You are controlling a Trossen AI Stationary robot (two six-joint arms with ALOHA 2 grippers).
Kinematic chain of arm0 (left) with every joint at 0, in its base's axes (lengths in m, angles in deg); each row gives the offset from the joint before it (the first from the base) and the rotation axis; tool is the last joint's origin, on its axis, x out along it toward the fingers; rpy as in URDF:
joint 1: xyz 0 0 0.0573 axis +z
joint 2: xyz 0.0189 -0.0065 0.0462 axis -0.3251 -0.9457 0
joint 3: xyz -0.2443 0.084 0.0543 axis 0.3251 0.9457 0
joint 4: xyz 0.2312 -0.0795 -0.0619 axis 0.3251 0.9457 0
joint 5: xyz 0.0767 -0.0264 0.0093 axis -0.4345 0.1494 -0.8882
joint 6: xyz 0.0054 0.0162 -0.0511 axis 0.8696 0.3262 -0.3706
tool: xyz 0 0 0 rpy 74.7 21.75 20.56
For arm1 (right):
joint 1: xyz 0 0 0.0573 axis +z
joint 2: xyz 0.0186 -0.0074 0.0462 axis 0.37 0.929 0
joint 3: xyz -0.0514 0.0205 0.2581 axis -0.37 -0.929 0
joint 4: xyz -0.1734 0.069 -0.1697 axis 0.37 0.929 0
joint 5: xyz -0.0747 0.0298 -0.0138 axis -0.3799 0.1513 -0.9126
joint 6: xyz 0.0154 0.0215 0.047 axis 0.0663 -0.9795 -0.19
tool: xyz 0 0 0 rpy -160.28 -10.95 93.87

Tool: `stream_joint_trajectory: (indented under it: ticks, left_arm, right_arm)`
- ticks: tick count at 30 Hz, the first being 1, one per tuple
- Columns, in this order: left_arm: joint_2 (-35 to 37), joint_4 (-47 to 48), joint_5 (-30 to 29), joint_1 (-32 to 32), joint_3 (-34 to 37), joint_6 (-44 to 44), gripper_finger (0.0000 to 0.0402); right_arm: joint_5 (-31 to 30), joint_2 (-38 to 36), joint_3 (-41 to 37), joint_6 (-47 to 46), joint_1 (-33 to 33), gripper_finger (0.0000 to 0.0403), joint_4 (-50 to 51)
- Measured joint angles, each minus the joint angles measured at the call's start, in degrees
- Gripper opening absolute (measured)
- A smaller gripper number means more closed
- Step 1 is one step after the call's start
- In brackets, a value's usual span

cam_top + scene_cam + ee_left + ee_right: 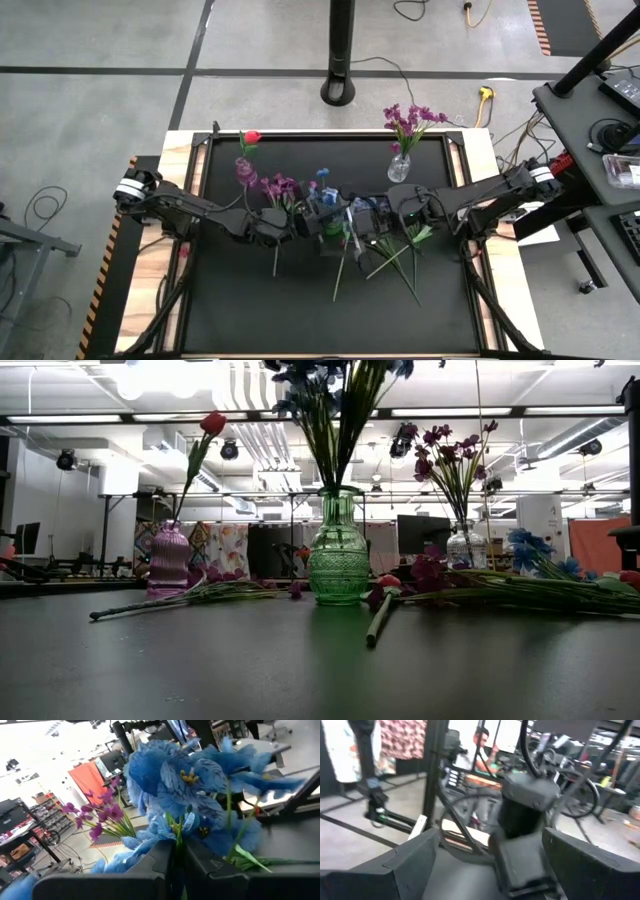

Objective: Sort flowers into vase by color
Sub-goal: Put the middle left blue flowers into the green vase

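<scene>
Fingers [150, 865] of left gripper [176, 862] clamp blue flower [175, 775] stem.

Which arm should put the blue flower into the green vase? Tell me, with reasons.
Left. The left hand is already shut on the blue flower, close to the green vase at mid-table. The right hand is open and holds nothing.
</scene>
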Motion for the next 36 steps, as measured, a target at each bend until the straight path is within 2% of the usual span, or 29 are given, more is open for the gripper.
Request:
stream_joint_trajectory:
  ticks: [10, 22, 24, 28, 30, 33, 36]
  left_arm:
    - [0.1, -0.4, -1.7, 0.0, -0.2, -1.8, 0.0030]
    - [1.2, -0.3, -2.0, -1.9, -0.3, -1.6, 0.0117]
    - [1.5, -0.2, -4.5, -2.7, -0.4, -0.5, 0.0133]
    - [1.6, -0.1, -15.5, -5.2, -2.0, 2.5, 0.0159]
    - [1.6, 1.1, -18.5, -6.8, -3.4, 4.2, 0.0169]
    - [1.6, 6.7, -21.5, -9.1, -7.1, 4.3, 0.0180]
    - [1.6, 16.7, -23.2, -10.9, -12.7, -1.1, 0.0183]
  right_arm:
    - [-1.6, -2.3, 0.5, -1.1, -0.4, 0.0348, 0.7]
    - [-1.3, -5.7, 0.8, -3.8, -0.4, 0.0348, 5.6]
    - [-1.3, -5.7, 0.8, -3.9, -0.4, 0.0348, 6.0]
    - [-1.3, -6.2, 0.8, -4.6, -0.4, 0.0348, 6.6]
    - [-1.9, -6.8, 0.8, -5.7, -0.4, 0.0348, 7.3]
    - [-4.1, -8.1, 0.8, -6.8, -0.4, 0.0348, 9.1]
    - [-5.3, -9.6, 0.8, -7.8, -0.4, 0.0348, 11.2]
